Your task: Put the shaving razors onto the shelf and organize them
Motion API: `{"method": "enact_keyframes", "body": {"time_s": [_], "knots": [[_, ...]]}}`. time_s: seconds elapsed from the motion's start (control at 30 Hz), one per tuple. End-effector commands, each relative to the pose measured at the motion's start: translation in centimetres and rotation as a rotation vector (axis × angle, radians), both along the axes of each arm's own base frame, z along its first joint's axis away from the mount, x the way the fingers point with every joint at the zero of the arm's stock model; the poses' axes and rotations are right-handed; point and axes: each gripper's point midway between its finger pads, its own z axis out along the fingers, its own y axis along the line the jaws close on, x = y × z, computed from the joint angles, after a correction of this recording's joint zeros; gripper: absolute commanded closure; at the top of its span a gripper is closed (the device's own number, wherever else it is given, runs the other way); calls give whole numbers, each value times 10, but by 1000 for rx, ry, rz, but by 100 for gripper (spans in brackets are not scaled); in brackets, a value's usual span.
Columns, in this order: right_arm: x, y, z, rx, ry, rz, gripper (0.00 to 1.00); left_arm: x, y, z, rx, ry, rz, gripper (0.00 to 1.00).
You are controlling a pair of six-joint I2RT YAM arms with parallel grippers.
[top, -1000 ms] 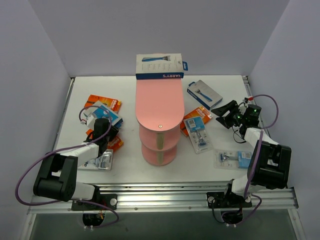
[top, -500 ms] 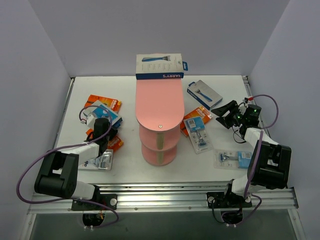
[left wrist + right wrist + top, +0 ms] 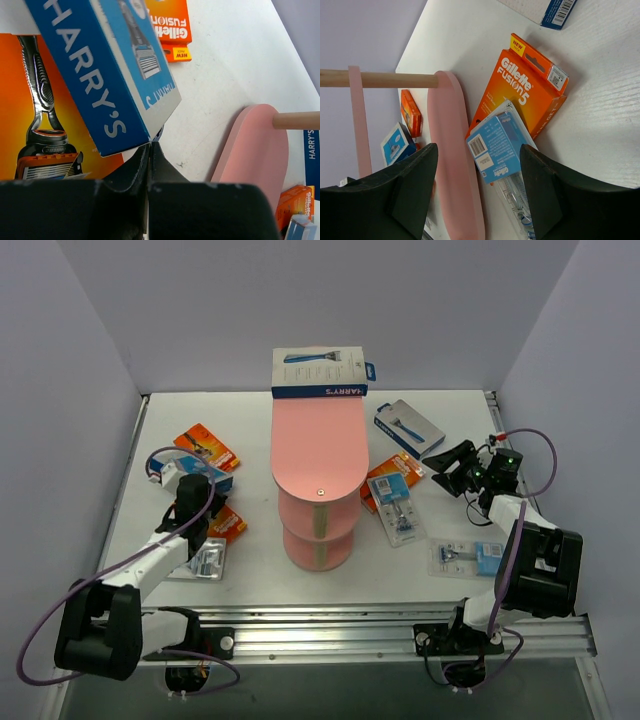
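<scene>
The left gripper [image 3: 150, 150] is clenched tight at the lower corner of a blue-and-white Harry's box [image 3: 105, 65], seemingly pinching its thin edge or hang tab. The box sits at nine o'clock from the pink shelf [image 3: 315, 445], over an orange Gillette card [image 3: 15, 90]. The carton looks light, stiff, glossy and easily dented. Held by a corner it would likely swing, so a grip across its flat faces seems surer. The right gripper [image 3: 476, 150] hangs spread and empty at three o'clock. The white table [image 3: 250, 575] looks matte, with pale walls [image 3: 60, 360] close on three sides.
</scene>
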Motion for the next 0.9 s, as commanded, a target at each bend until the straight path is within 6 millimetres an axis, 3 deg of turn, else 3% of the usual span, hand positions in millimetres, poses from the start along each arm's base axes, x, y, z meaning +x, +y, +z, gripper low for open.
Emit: {"method": "enact_keyframes", "body": {"time_s": [0.0, 0.23, 0.5, 0.87], "knots": [[2, 0, 13, -12, -53, 13, 38, 4, 7, 33, 45, -47, 2, 98], [0, 0, 17, -37, -58, 28, 39, -13, 0, 75, 45, -43, -84, 98], [-4, 6, 23, -102, -49, 49, 38, -42, 4, 145, -32, -152, -86, 98], [-16, 18, 51, -149, -96, 66, 38, -78, 13, 236, -107, -338, -56, 98]]}}
